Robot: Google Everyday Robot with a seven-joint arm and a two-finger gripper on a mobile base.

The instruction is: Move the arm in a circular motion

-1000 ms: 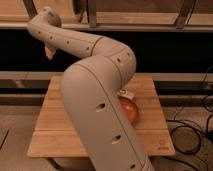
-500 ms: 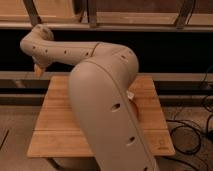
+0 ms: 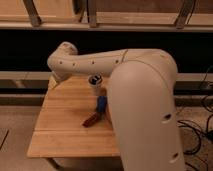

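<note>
The arm (image 3: pixel 142 100) fills the right half of the camera view, cream-white with thick rounded segments and small dark screw holes. Its forearm (image 3: pixel 90 62) reaches left over the back of the wooden table (image 3: pixel 60 130) and ends in a rounded joint (image 3: pixel 63 54). From that joint the wrist turns down over the table's back left corner. The gripper lies below that joint, partly in view.
On the table stand a small white cup with a dark top (image 3: pixel 95 82), a blue object (image 3: pixel 101 104) and a reddish-brown object (image 3: pixel 91 120), all close to the arm's big segment. Dark cables (image 3: pixel 197 135) lie on the floor at right. A railed shelf (image 3: pixel 100 22) runs along the back.
The forearm's far joint has swung lower and to the right, over the table's back edge. The big segment now stands further right, uncovering the cup and the blue and brown objects.
</note>
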